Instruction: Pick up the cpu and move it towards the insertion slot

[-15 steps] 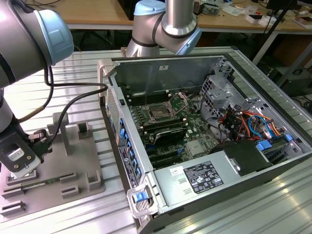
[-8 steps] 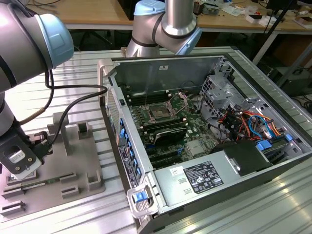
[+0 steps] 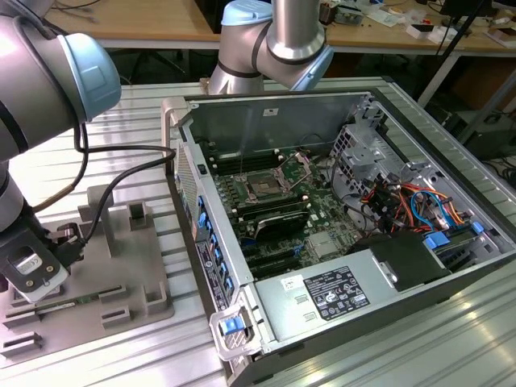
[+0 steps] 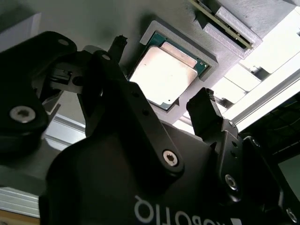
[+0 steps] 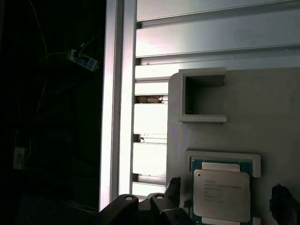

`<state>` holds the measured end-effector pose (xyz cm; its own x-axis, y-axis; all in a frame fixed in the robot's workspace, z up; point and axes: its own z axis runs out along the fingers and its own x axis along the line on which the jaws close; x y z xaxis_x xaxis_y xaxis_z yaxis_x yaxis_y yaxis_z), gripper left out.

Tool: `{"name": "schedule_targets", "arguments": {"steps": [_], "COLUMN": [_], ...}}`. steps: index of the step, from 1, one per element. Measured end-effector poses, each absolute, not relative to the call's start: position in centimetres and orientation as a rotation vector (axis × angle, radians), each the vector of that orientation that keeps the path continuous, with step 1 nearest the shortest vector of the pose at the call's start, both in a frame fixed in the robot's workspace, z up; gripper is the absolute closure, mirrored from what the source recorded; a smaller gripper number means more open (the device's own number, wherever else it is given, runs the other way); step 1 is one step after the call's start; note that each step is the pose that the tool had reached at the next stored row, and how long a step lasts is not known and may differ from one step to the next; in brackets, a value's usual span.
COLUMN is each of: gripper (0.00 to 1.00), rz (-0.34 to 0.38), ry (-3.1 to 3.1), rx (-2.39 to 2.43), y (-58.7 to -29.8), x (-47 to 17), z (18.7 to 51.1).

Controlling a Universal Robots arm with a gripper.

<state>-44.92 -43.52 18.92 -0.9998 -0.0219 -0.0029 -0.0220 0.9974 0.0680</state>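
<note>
Silvery cpu (image 4: 164, 77) lies flat in grey tray (image 5: 262, 112); insertion slot (image 3: 264, 187) well apart.

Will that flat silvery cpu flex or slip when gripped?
Probably stiff: the flat silvery square cpu shows a solid metal face. Thin smooth edges may slip in the open pincer. Its recess in the grey plastic tray should stop sliding.

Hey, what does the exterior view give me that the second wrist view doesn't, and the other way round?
Exterior view: the open computer case, with the insertion slot on its green board, standing towards that view's right.
Second wrist view: the cpu lying pale face up in a recess, and the gripper open above it, one finger to each side of it in the picture.
Both: the grey tray with raised blocks, resting on the slatted metal table.
</note>
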Motion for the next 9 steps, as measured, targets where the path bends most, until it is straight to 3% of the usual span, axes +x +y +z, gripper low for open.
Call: {"name": "schedule_targets", "arguments": {"steps": [2, 9], "gripper": [0.29, 0.29], "rz": [0.107, 0.112], "ry": [3.137, 3.14], "rx": [-0.035, -0.073], "y": [-43.52, -43.52], "x": [-44.92, -44.92], "z": [18.92, 18.86]}}
